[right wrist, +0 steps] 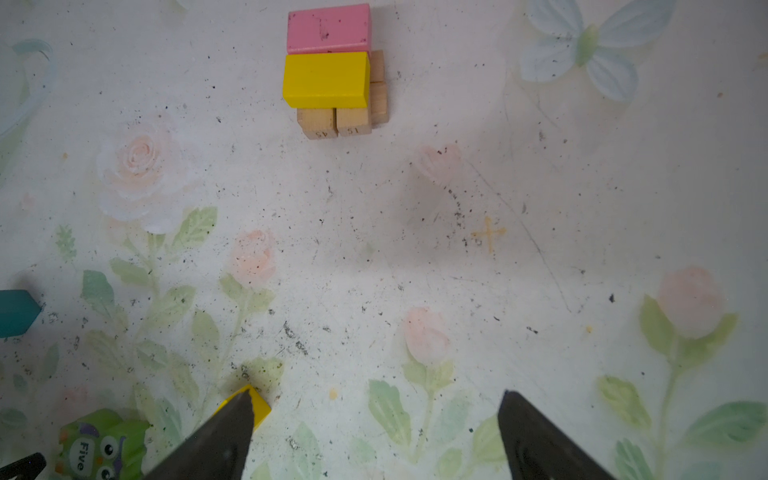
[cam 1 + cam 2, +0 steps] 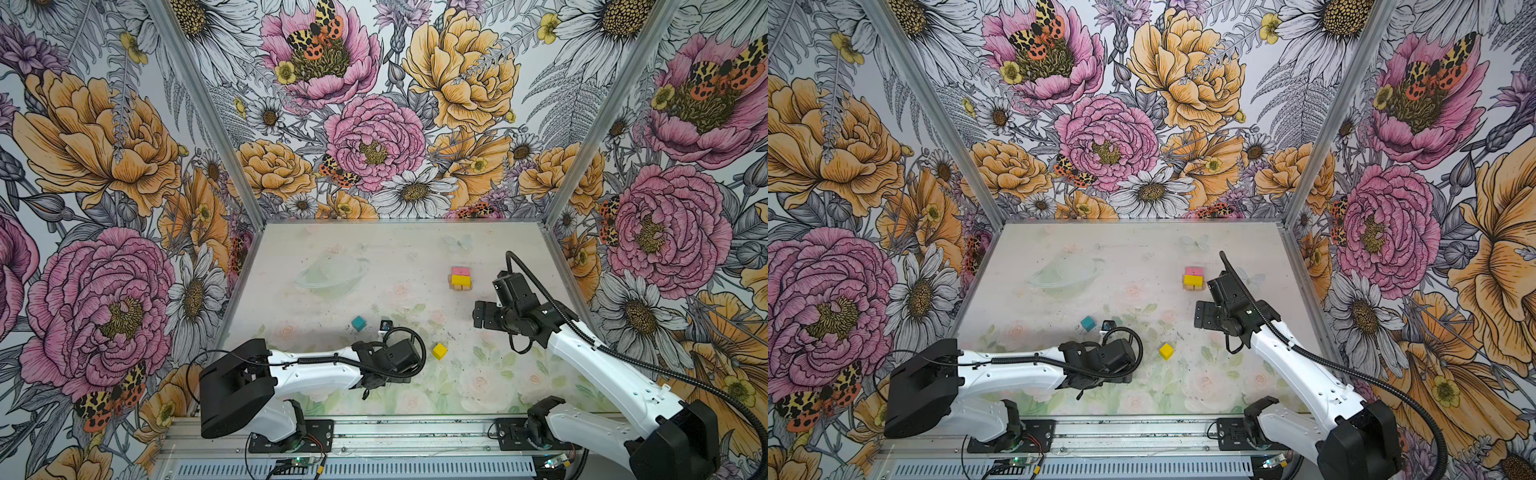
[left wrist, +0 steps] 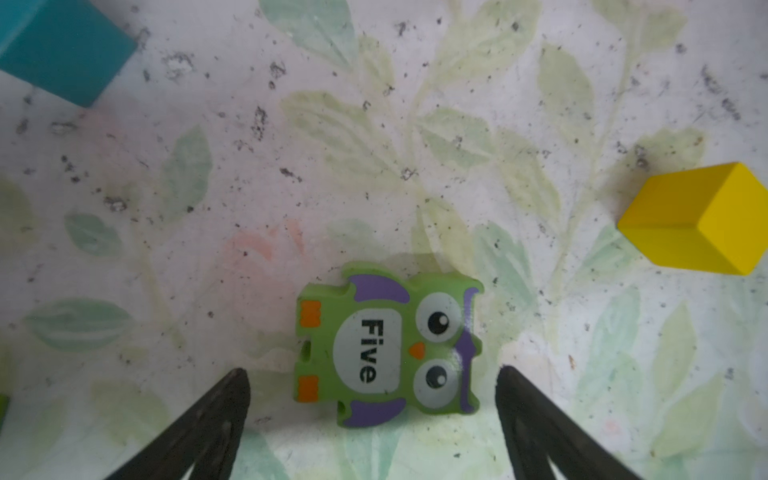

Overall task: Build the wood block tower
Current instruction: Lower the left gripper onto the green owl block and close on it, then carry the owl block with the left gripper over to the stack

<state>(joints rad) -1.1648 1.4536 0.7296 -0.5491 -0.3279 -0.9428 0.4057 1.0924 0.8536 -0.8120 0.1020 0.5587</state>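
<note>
Left pincer (image 3: 372, 370) open, its jaws standing either side of the owl block (image 3: 388, 349) without touching it. The block lies flat on the desk (image 3: 457, 187), with a teal block (image 3: 62, 45) and a yellow cube (image 3: 698, 220) apart from it. Right pincer (image 1: 377, 390) open and empty above the desk. Tower (image 2: 460, 279) toward the far right of the desk: tan bars (image 1: 353, 121) below, yellow bar (image 1: 326, 79) and pink bar (image 1: 328, 28) side by side on top.
</note>
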